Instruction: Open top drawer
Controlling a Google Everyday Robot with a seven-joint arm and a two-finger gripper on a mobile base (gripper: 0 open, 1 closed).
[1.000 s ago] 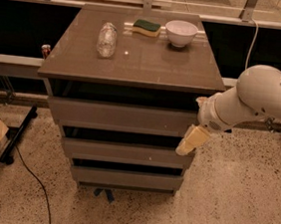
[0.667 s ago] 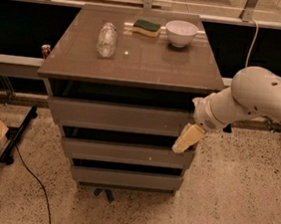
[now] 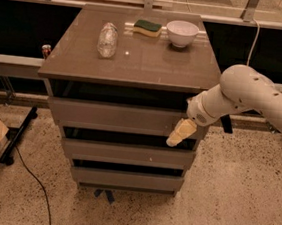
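**Slip risk at a handleless front**

The top drawer (image 3: 115, 116) is found directly under the worktop (image 3: 151, 65) and is judged to be closed. Its plain front is turned toward the camera, and its long axis runs left to right. The claw (image 3: 181, 133) is placed at the right end of that front. The claw is fully open, and nothing is seen gripped. With no handle, purchase could be lost. An off-centre pull could skew the drawer, and the lying bottle (image 3: 107, 39) could be jolted into rolling.
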